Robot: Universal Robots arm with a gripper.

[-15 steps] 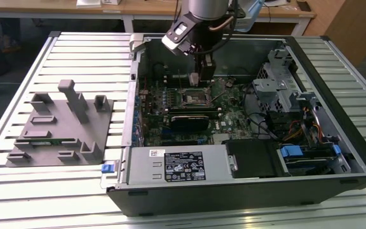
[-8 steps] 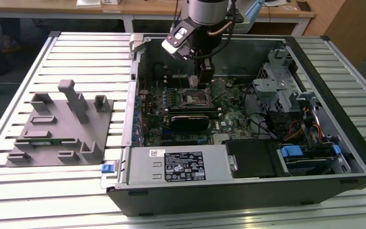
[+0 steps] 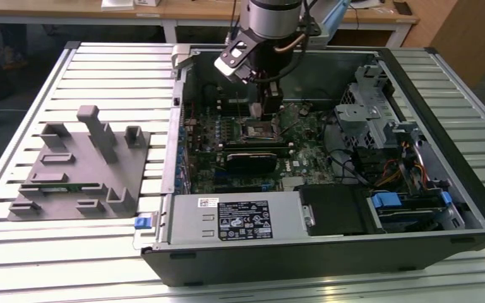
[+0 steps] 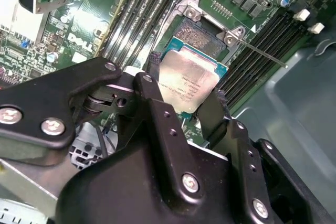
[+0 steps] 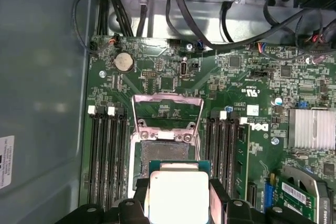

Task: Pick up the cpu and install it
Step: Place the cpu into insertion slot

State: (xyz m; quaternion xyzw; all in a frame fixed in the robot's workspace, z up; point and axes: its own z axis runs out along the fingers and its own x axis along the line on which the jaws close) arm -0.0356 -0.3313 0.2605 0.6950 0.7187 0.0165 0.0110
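My gripper is lowered into the open computer case and is shut on the cpu, a flat silver-topped square chip with a green rim. In both wrist views the black fingers clamp two opposite edges of the cpu. The chip hangs slightly tilted, just above the open motherboard socket, partly over it. The socket has its metal load plate flipped up and its lever swung out. In the exterior view the socket lies right below the gripper.
Memory slots flank the socket on both sides. A silver heatsink and cable bundles sit nearby on the board. The grey holder tray lies outside the case, on the exterior view's left.
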